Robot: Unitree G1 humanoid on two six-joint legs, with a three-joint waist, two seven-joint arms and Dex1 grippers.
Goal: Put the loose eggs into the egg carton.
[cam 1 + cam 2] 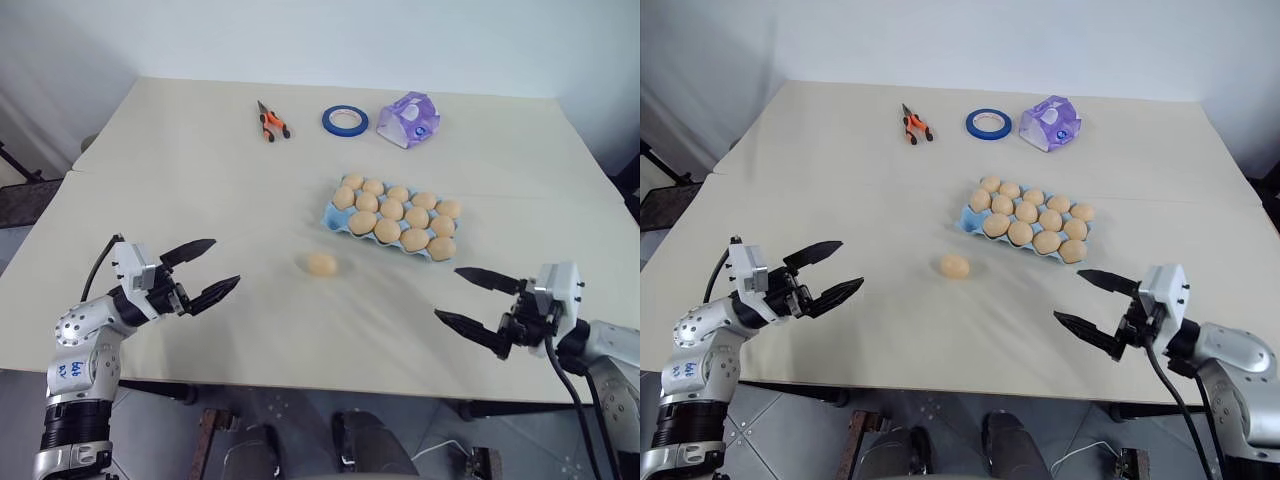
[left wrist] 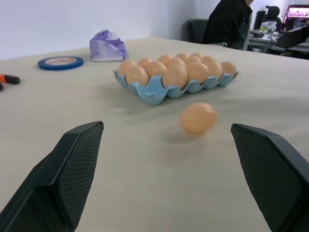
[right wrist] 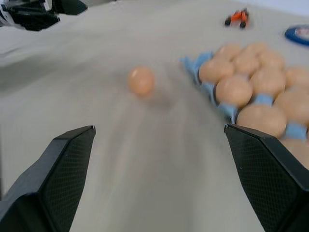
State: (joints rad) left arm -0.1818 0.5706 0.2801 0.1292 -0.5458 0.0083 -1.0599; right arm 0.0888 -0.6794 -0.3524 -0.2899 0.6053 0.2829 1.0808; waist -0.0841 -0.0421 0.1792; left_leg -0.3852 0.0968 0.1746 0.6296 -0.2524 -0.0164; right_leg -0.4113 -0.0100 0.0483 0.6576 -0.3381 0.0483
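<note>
The carton (image 1: 392, 218), right of centre in the frame, is seen nearly filled with eggs. One egg (image 1: 321, 263) remains on the worktop (image 1: 180, 180), lower left of it. Left claw (image 1: 202, 270) and right claw (image 1: 468, 298) are spread wide, empty.

light: bright, even — shadows: soft | right wrist view — motion-blurred

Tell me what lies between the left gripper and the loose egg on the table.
Nothing: bare table separates the left gripper from the loose egg, as the left eye view shows.
</note>
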